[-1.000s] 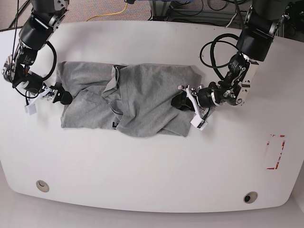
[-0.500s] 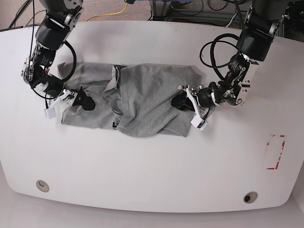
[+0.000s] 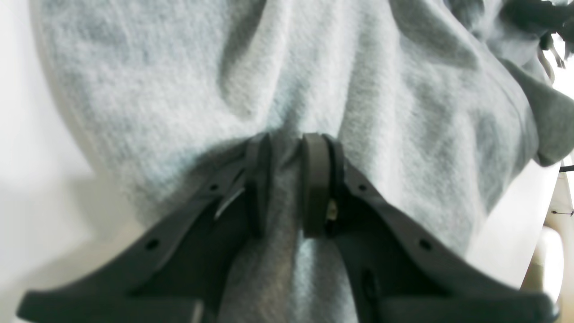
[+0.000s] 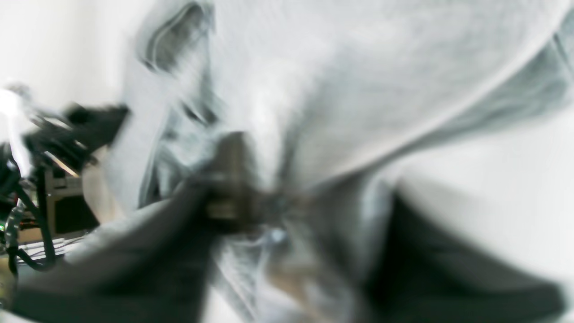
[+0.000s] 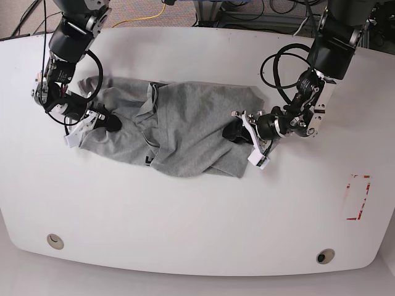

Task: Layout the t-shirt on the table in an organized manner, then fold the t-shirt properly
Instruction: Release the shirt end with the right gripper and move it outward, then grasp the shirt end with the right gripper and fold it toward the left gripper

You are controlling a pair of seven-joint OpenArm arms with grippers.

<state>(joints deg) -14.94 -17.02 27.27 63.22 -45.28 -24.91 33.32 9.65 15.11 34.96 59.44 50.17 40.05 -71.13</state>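
Observation:
The heather-grey t-shirt (image 5: 191, 123) lies crumpled and partly doubled over itself across the middle of the white table (image 5: 185, 216). My left gripper (image 5: 236, 132) sits at the shirt's right edge. In the left wrist view this gripper (image 3: 287, 179) is shut on a pinched fold of the t-shirt (image 3: 358, 67). My right gripper (image 5: 106, 121) rests on the shirt's left part, where the cloth bunches toward it. The right wrist view is blurred by motion. In it the right gripper (image 4: 255, 197) is about half open and still closing, with the t-shirt (image 4: 358, 67) drawn in between.
A red tape rectangle (image 5: 358, 197) marks the table at the right. Two round grommets (image 5: 55, 240) (image 5: 324, 256) sit near the front edge. Cables and a yellow cord (image 5: 148, 18) lie on the floor behind the table.
My right arm moved from beside the shirt's left edge onto the cloth and is still closing there; the shirt's left side has gathered inward and upward. The left arm has stayed put.

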